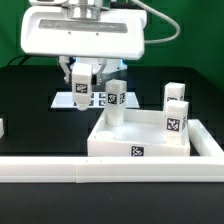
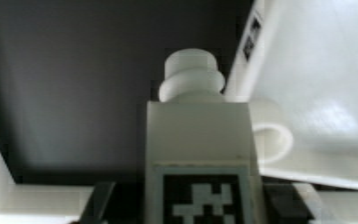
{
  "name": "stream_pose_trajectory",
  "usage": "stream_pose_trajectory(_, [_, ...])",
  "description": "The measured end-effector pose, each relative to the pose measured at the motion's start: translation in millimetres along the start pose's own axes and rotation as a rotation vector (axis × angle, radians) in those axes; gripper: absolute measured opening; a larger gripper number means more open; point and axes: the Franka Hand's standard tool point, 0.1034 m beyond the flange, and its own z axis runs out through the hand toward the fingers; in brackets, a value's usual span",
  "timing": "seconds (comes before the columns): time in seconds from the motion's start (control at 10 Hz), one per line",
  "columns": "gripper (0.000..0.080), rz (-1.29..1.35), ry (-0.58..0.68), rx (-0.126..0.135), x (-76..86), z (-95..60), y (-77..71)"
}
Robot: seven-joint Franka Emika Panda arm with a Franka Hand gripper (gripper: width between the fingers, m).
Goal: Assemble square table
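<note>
My gripper [image 1: 80, 92] is shut on a short white leg [image 1: 80, 98] with a black-white tag, held above the black table to the exterior view's left of the square table slab [image 1: 150, 140]. In the wrist view the held leg [image 2: 197, 120] runs away from the camera. Its tag lies between my dark fingers [image 2: 115, 200], and its rounded tip [image 2: 190, 68] points past the slab's white edge [image 2: 318, 90]. A second leg [image 1: 115, 100] stands upright at the slab's far left corner. A third leg [image 1: 176, 108] stands at its right side.
The marker board [image 1: 98, 99] lies flat on the black table behind the slab. A long white rail fence [image 1: 100, 170] runs along the front and turns back at the exterior view's right. Another small white piece [image 1: 2, 127] sits at the left edge.
</note>
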Motion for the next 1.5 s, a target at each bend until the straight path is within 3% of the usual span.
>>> stream_pose_trajectory(0.1, [0.0285, -0.028, 0.100, -0.055, 2.2, -2.8, 12.8])
stream_pose_trajectory(0.3, [0.0285, -0.033, 0.218, -0.122, -0.5, -5.3, 26.1])
stream_pose_trajectory(0.5, [0.0285, -0.023, 0.170, -0.075, -9.1, 4.2, 6.9])
stream_pose_trajectory(1.0, [0.0285, -0.014, 0.250, -0.030, 38.3, -11.5, -14.1])
stream_pose_trajectory(1.5, [0.0285, -0.009, 0.251, -0.031, 38.0, -9.4, -13.4])
